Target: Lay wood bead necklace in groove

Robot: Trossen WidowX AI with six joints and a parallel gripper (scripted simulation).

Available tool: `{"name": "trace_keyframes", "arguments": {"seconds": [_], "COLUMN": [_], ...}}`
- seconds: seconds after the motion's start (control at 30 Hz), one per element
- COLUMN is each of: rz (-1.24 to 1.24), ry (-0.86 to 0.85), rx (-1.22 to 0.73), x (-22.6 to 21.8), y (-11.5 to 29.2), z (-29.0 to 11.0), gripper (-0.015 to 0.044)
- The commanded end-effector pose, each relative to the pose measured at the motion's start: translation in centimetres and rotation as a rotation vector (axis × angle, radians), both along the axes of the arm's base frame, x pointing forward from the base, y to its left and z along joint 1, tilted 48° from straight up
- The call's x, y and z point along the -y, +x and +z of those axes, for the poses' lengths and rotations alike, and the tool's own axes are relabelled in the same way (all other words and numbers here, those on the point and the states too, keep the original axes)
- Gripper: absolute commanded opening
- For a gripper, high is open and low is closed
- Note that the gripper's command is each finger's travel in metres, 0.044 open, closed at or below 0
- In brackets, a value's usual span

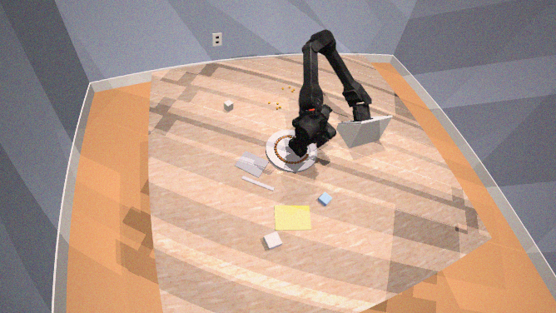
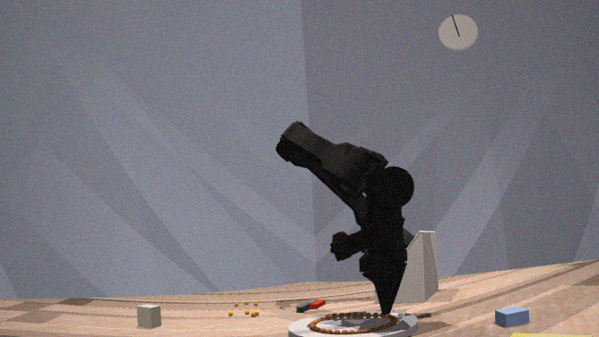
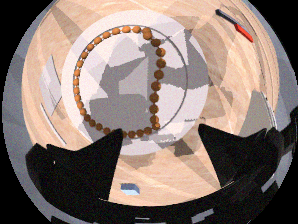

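Observation:
The round grey bead board (image 1: 272, 155) (image 2: 296, 329) (image 3: 173, 36) lies flat on the wooden table. The wood bead necklace (image 1: 278, 146) (image 2: 323, 329) (image 3: 80, 83) lies on it as a closed loop. Its left arc follows the groove, while its right side runs straight across the board's inner face. My gripper (image 1: 297, 149) (image 2: 386, 310) (image 3: 161, 131) points down over the near edge of the board, just above the necklace's lower end. Its fingers stand wide apart with nothing between them.
A white wedge (image 1: 364, 129) (image 2: 421, 269) stands right of the board. A grey sheet (image 1: 250, 163), a white stick (image 1: 258, 183), a blue block (image 1: 325, 198) (image 2: 511, 316), a yellow sheet (image 1: 292, 217), a white block (image 1: 272, 240), a small cube (image 1: 228, 105) (image 2: 149, 315) and loose orange beads (image 1: 276, 105) (image 2: 244, 309) lie around.

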State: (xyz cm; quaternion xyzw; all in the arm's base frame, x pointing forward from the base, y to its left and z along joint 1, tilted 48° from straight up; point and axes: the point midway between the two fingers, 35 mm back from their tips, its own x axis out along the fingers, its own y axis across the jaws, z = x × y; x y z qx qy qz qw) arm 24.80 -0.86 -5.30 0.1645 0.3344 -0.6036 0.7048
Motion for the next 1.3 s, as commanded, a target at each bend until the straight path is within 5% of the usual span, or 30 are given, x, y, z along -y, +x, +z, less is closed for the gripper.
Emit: {"name": "trace_keyframes", "arguments": {"seconds": [0.0,0.23,1.27], "rz": [0.06,0.072,0.072], "ry": [0.006,0.005,0.003], "rx": [-0.043,-0.056,-0.056], "x": [-1.4,-1.1,1.4], "y": [0.6,0.7,0.9], "z": [2.0,1.9,-0.3], "gripper": [0.0282,0.012,0.012]}}
